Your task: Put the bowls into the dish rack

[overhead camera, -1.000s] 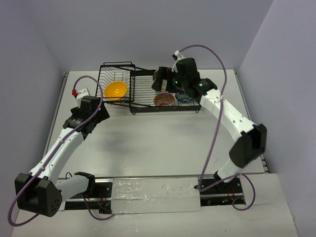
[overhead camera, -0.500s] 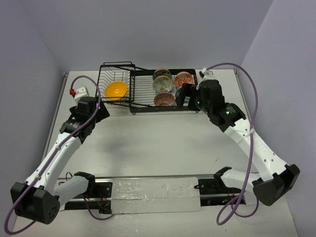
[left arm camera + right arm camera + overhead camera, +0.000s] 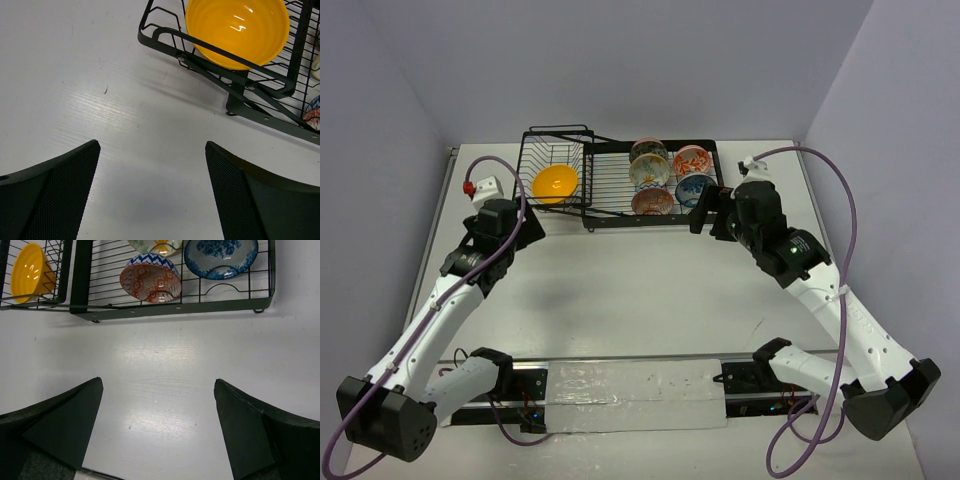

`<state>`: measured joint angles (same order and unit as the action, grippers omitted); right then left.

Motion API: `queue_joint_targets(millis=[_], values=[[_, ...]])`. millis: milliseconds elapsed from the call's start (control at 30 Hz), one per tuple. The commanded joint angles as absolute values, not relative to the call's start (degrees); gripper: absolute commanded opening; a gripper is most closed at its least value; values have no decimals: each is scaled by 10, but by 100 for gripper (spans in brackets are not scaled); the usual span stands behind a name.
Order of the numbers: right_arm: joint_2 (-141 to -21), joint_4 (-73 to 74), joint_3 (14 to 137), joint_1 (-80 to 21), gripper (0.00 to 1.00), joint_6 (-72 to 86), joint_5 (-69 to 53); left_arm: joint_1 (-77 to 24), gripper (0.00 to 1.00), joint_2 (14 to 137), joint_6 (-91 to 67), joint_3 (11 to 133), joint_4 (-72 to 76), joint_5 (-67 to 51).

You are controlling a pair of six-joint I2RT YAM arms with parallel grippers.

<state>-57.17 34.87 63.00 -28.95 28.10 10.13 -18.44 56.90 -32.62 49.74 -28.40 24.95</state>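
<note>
Rack: the black wire dish rack [image 3: 610, 182] sits along the far edge of the table [image 3: 640, 290], about midway, with its tilted basket [image 3: 542, 150] at the left end.
Yellow bowl: I see the yellow bowl [image 3: 555, 183] lying in that basket, leaning on the wires with its inside showing.
Near row: the red patterned bowl [image 3: 150, 282] and the blue bowl [image 3: 220, 252] stand side by side against the rack's near rail, at its right end.
Behind them: the white leafy bowl [image 3: 649, 173] and the orange flowered bowl [image 3: 691, 160], with the grey bowl [image 3: 648, 150] at the rack's far rail (I can barely make out its pattern from above).
Left gripper: the left gripper [image 3: 150, 195] has its jaws spread wide with nothing between them, over bare table just short of the basket's near corner.
Right gripper: the right gripper [image 3: 157, 432] is just as wide and empty, over the table near the rack's right end, clear of the rail.
</note>
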Motion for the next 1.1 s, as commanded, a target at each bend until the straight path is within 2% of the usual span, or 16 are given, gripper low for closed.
queue_joint_targets(millis=[0, 1067], values=[[-562, 343, 627, -290, 100, 294, 112, -192, 91, 571, -324, 498, -271, 261], [-541, 328, 606, -290, 100, 303, 129, -210, 91, 563, -324, 498, -270, 263]])
